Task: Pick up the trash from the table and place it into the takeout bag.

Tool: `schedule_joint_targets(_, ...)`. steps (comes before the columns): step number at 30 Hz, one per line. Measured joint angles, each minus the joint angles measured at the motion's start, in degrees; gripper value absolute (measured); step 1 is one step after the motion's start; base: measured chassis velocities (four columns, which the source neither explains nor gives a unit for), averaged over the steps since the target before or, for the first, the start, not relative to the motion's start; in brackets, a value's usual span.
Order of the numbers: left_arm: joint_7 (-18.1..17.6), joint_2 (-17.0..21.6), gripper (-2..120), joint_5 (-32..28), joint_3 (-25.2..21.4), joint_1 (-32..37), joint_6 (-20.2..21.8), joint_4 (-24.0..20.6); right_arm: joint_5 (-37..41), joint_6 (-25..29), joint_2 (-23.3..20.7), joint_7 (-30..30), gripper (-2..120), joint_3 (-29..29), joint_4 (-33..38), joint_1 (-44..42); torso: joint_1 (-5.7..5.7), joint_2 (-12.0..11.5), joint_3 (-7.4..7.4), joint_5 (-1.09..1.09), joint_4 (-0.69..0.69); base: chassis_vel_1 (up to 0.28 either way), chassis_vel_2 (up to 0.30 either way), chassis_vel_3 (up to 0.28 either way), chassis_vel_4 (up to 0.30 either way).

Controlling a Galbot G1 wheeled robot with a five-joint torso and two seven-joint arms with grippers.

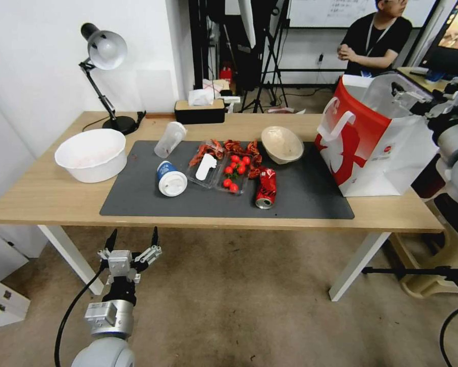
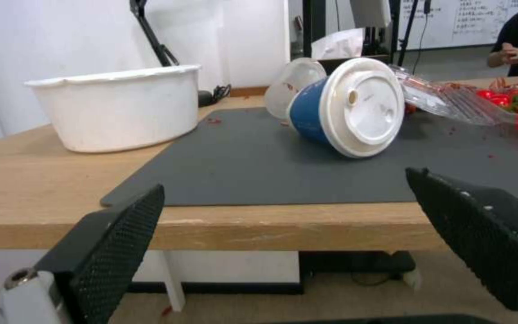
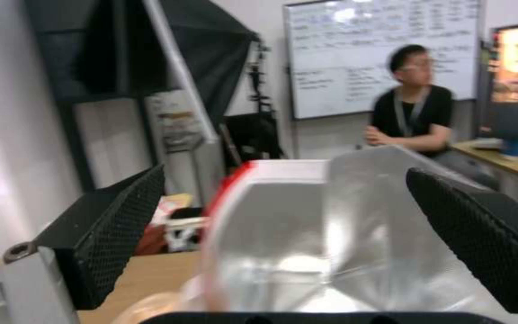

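On the table's [image 1: 45, 199] dark grey mat lies the trash. A blue-white lidded cup [image 1: 170, 178] [image 2: 346, 105] lies on its side, with a clear plastic cup [image 1: 170, 138] tipped over behind it. A flat white item in clear plastic [image 1: 206, 166], a crushed red soda can [image 1: 265, 188] and a tilted beige paper bowl [image 1: 282, 144] are there too. The red-and-white takeout bag [image 1: 376, 148] stands at the right end. My left gripper [image 1: 133, 235] [image 2: 286, 180] hangs open in front of the table's front edge, facing the lidded cup. My right gripper [image 1: 409, 99] [image 3: 286, 180] is open over the bag's mouth, nothing between its fingers.
A large white plastic bowl [image 1: 91, 154] sits at the left. A clear tray of cherry tomatoes [image 1: 235, 173] and red shell scraps [image 1: 239, 147] lie mid-mat. A desk lamp [image 1: 104, 51] and a tissue box [image 1: 200, 109] stand at the back edge.
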Motion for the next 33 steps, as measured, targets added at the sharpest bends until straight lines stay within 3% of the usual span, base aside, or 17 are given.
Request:
schedule_joint_targets(12,0.1,0.0,100,-0.1,0.0,0.2,-0.5,-0.1,-2.2,4.7,1.2,-5.6,100,4.5,7.6,-11.9,-0.01,0.0,-0.01,0.00,-0.01,0.000,0.000,0.000,0.000)
schedule_joint_targets(17,0.2,0.0,100,-0.2,0.0,0.3,-1.1,0.2,-8.4,12.9,3.0,-9.9,100,6.6,10.0,-20.5,0.00,0.0,-0.01,-0.01,-0.01,0.000,0.000,0.000,0.000)
schedule_joint_targets(19,0.2,0.0,100,-0.2,0.1,0.3,-1.3,0.4,-14.1,20.9,5.4,-11.4,100,6.8,10.7,-25.5,-0.01,0.0,-0.01,-0.01,-0.01,0.000,0.000,0.000,0.000)
schedule_joint_targets(20,0.2,0.0,100,-0.2,0.1,0.3,-1.3,0.4,-14.1,20.9,5.4,-11.4,100,6.8,10.7,-25.5,-0.01,0.0,-0.01,-0.01,-0.01,0.000,0.000,0.000,0.000)
schedule_joint_targets(23,0.3,0.0,100,-0.2,0.3,0.2,-1.3,0.6,-21.2,29.0,10.9,-11.6,100,5.0,10.2,-31.1,-0.01,0.0,0.00,0.00,-0.01,0.000,0.000,0.000,0.000)
schedule_joint_targets(27,0.3,0.0,100,-0.2,0.3,0.2,-1.5,0.8,-25.5,32.9,15.6,-11.7,100,3.0,8.5,-34.1,-0.01,0.0,0.00,0.02,0.00,0.000,0.000,0.000,0.000)
schedule_joint_targets(33,0.3,0.0,100,-0.4,0.3,0.2,-1.8,1.3,-27.4,33.4,18.8,-11.7,100,0.4,7.9,-37.4,-0.01,0.0,0.00,0.00,-0.01,0.000,0.000,0.000,0.000)
